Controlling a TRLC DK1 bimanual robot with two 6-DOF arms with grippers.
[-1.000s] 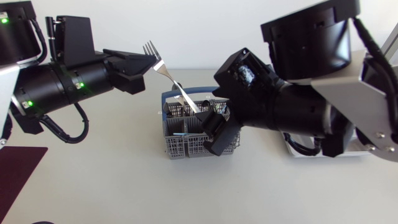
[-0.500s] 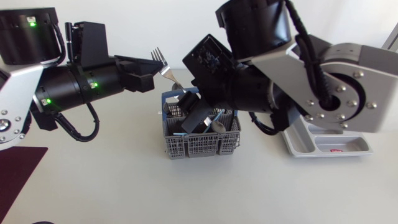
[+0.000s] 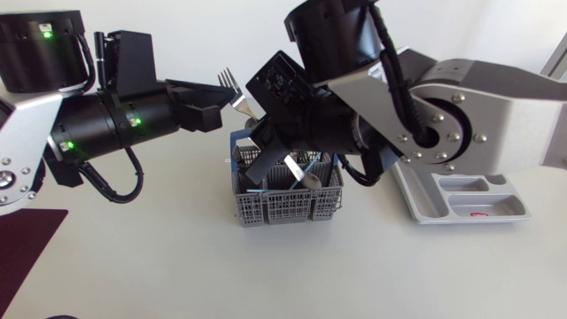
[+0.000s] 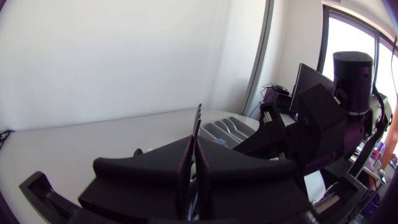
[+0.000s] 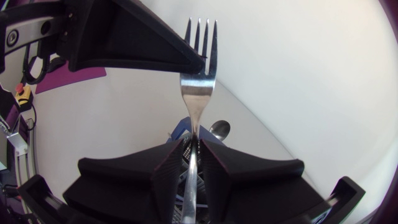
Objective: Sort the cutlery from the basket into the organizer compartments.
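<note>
Fork (image 5: pixel 198 93) between right fingers (image 5: pixel 165 171)

My count from here:
- Arms: two, left arm (image 3: pixel 97 124) and right arm (image 3: pixel 425 115).
- Grippers: two, left gripper (image 4: pixel 194 140) and right gripper (image 5: pixel 194 144). Two fingers on each.
- Fork (image 5: pixel 198 81): one. Four prongs on it.
- Basket (image 3: pixel 288 211): one.
- Spoons (image 3: pixel 307 180): two I can pick out in basket. More pieces in there, too mixed up for me to count.
- Organizer (image 3: pixel 461 213): one. Part of it hidden, so I give no count of its slots.
- Dark red mat (image 3: pixel 22 248): one.
</note>
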